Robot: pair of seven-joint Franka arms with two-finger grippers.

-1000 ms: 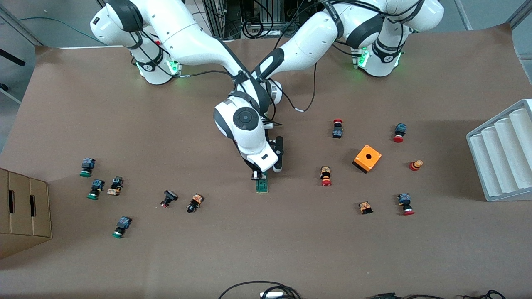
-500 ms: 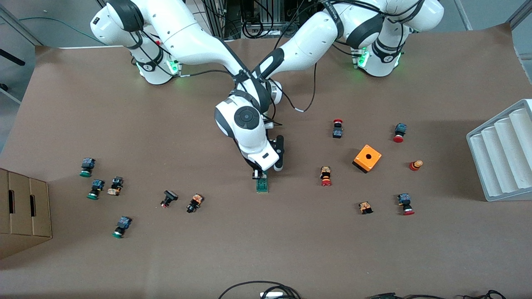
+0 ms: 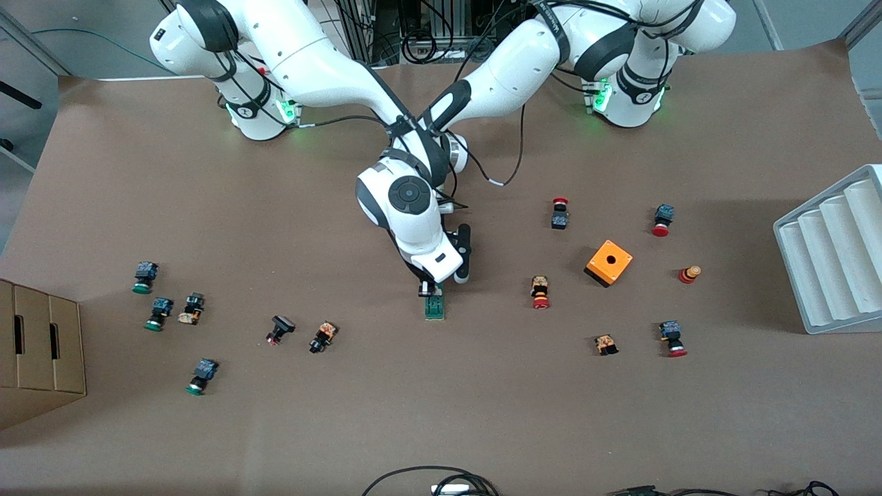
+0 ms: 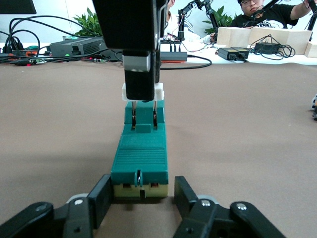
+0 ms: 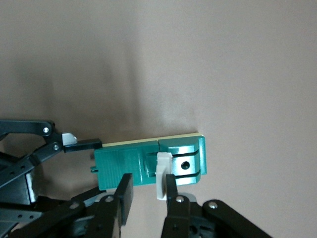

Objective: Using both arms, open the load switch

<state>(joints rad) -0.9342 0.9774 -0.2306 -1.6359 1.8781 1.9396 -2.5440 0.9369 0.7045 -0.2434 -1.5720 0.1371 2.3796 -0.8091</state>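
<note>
On the tabletop [image 3: 482,413], the left hand [image 4: 141,198] clamps the switch's [image 3: 434,307] end while the right hand [image 5: 146,191] is open at its white lever [image 5: 162,174].

A brown paper-covered table [image 3: 441,413] carries the green load switch [image 3: 434,307] near its middle, scattered red- and green-capped push buttons, an orange square box [image 3: 609,262] with a hole, a grey ridged tray [image 3: 834,256] at the left arm's end, and a cardboard box [image 3: 38,351] at the right arm's end
</note>
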